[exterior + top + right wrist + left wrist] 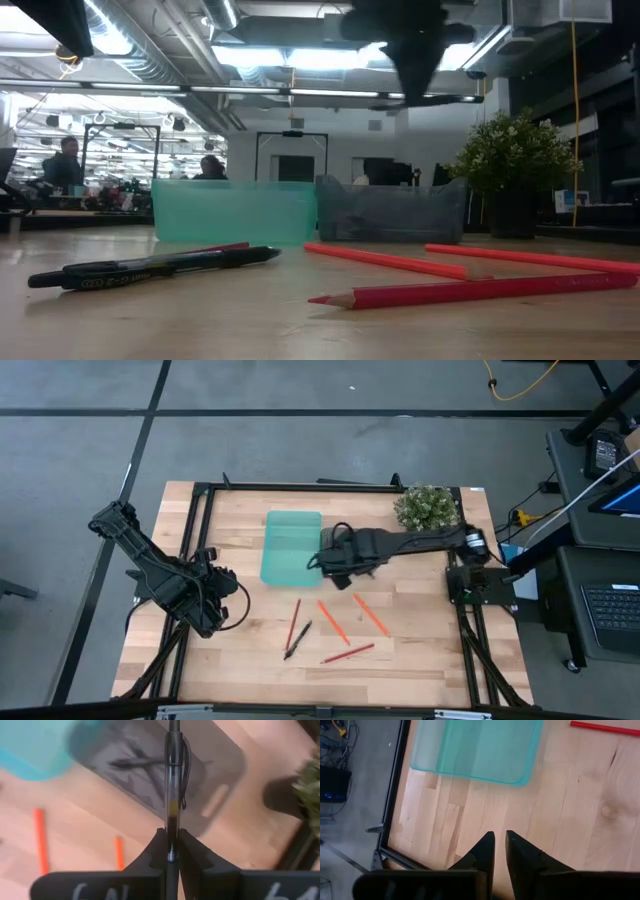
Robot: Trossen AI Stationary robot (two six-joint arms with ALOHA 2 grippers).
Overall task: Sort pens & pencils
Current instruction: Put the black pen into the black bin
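- Standing side by side at the table's far middle: a teal tray [291,546] and a grey tray [165,775], touching or nearly so in the low view.
- The grey tray holds at least 2 dark pens, seen only in the right wrist view; the high view hides this tray under the right arm.
- No contents are discernible in the teal tray.
- Right gripper [171,851] hangs above the grey tray, clenched on a black pen [173,780] that points forward from its fingers.
- Left gripper [499,851] waits over the table's left part, near the teal tray, fingers close together with a narrow gap, grasping nothing.
- On the bare wood [420,650] nearer the front lie 4 orange-red pencils [332,620] and 1 black pen [150,268], loosely grouped.
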